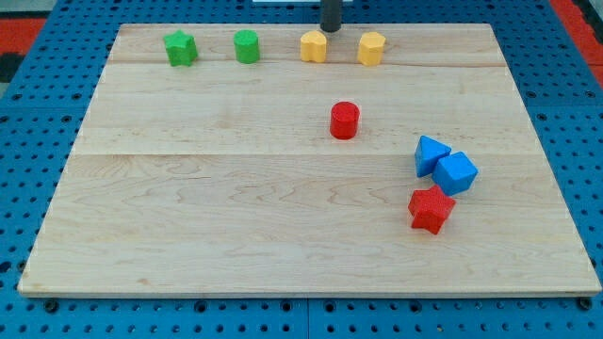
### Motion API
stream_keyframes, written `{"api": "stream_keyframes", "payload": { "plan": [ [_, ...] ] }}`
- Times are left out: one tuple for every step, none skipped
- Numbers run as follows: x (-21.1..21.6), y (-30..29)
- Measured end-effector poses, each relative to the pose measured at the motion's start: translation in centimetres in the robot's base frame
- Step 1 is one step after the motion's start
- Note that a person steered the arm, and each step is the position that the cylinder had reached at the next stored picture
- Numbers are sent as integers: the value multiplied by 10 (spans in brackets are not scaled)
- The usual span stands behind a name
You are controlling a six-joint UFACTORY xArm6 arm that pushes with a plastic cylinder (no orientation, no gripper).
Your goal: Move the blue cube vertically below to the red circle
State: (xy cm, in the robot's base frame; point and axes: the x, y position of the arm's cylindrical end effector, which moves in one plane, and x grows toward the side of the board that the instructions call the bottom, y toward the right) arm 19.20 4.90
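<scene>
Well below my tip [331, 29], blue cube [456, 173].

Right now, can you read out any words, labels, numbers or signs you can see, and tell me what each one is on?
None: there is no readable text in the camera view.
The wooden board is plain wood.
The blue cube, the red circle and the other blocks show no lettering.
My tip is unmarked too.
</scene>
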Motion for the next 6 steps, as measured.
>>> {"api": "stream_keyframes", "payload": {
  "plan": [
    [0,6],
    [0,78],
    [0,119],
    [58,169],
    [120,227],
    [195,231]
  ]
}}
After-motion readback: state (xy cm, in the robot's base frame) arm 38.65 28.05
